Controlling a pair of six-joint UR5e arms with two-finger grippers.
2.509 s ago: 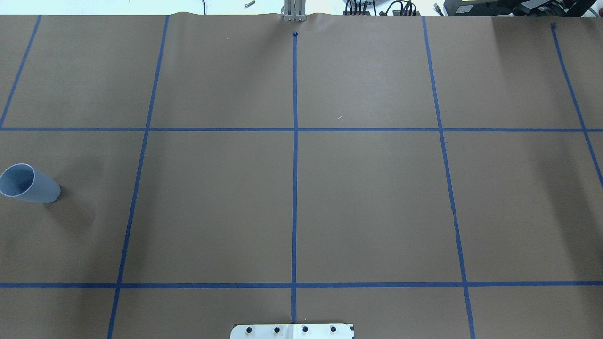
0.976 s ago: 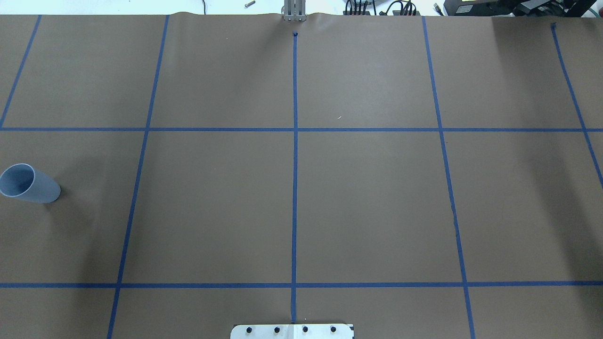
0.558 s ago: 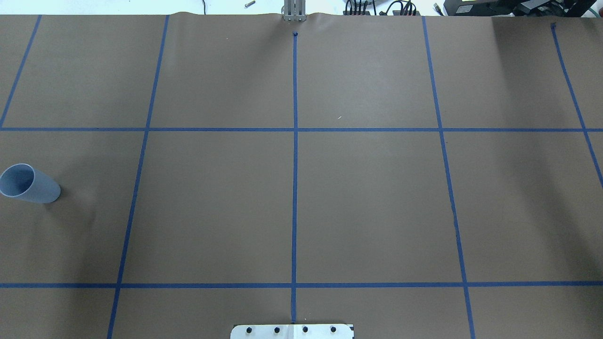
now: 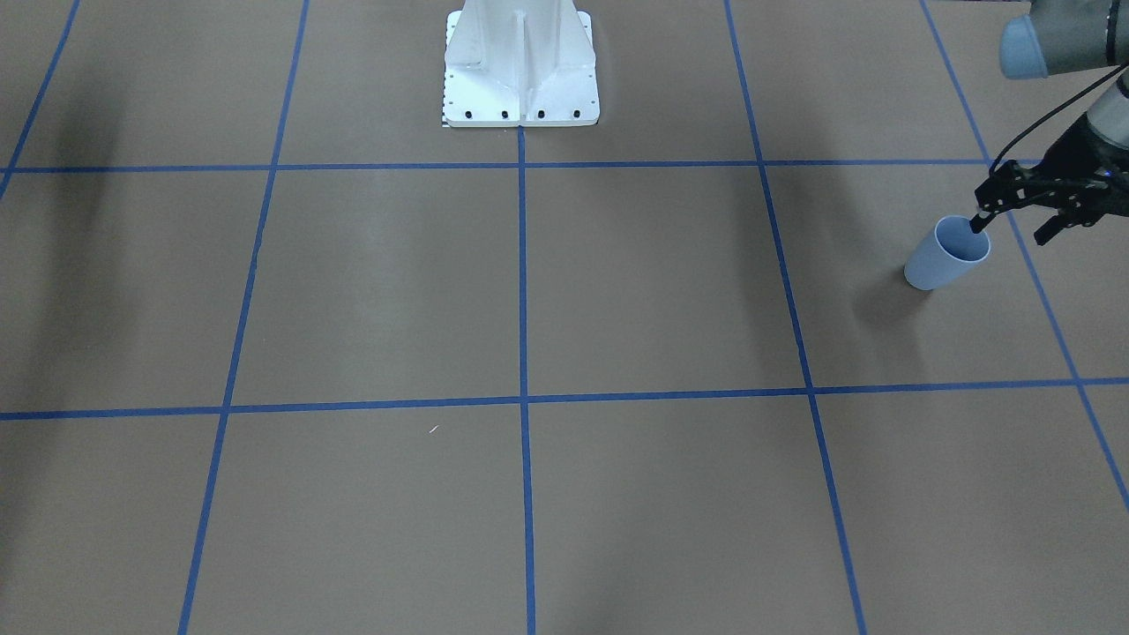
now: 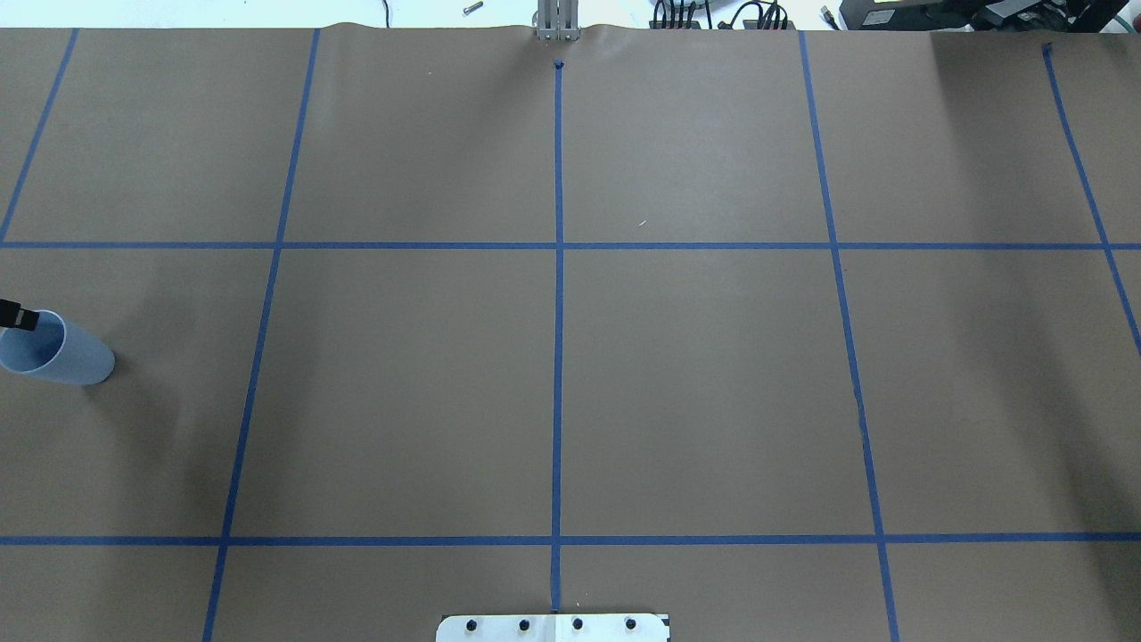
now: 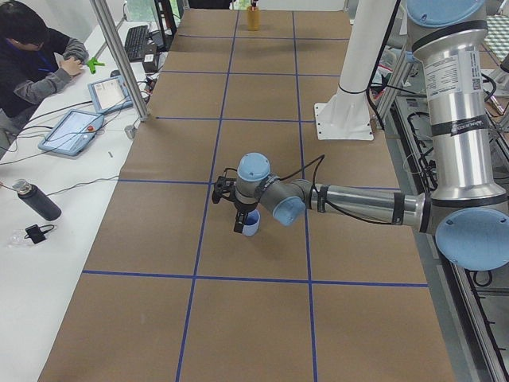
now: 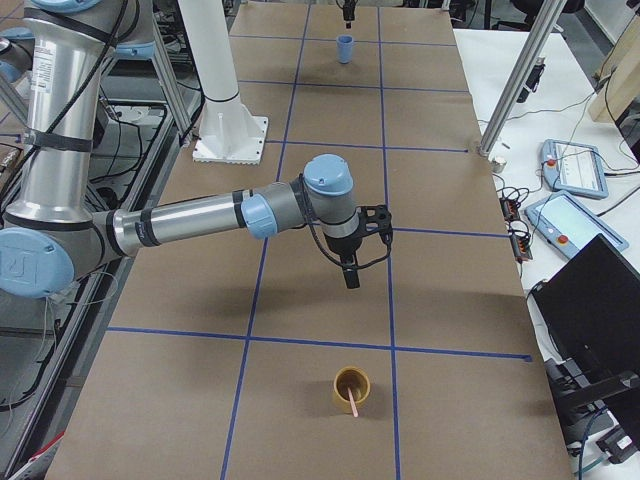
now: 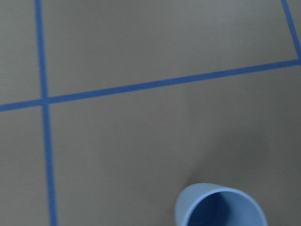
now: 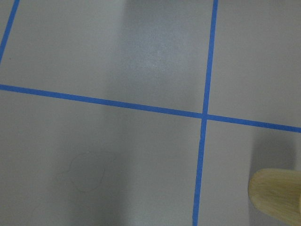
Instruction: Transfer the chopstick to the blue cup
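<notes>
Two fingers of the left gripper stand spread wide with nothing held between them. In the front-facing view one tip hangs over the mouth of the blue cup, and the other hangs outside the rim, on the side toward the table's left end. From overhead I see only one black tip, at the picture's left edge, by the cup's rim. The blue cup stands upright on its narrow base near the left end of the table, inside a square of the blue tape grid. My left wrist camera catches its rim and darker inside at the bottom edge. The left arm reaches out low and nearly level over the brown paper. The right gripper points straight down above the table. It shows in the right side view alone, so I cannot tell how far its fingers are parted, but they hold nothing. The chopstick rests in a tan cup near the table's right end, its pink end leaning out over the rim on the camera's side. That cup stands one grid square beyond the right gripper, apart from it, and its rim shows at the lower right of my right wrist camera. Chopstick and blue cup lie well apart, toward opposite ends of the table.
</notes>
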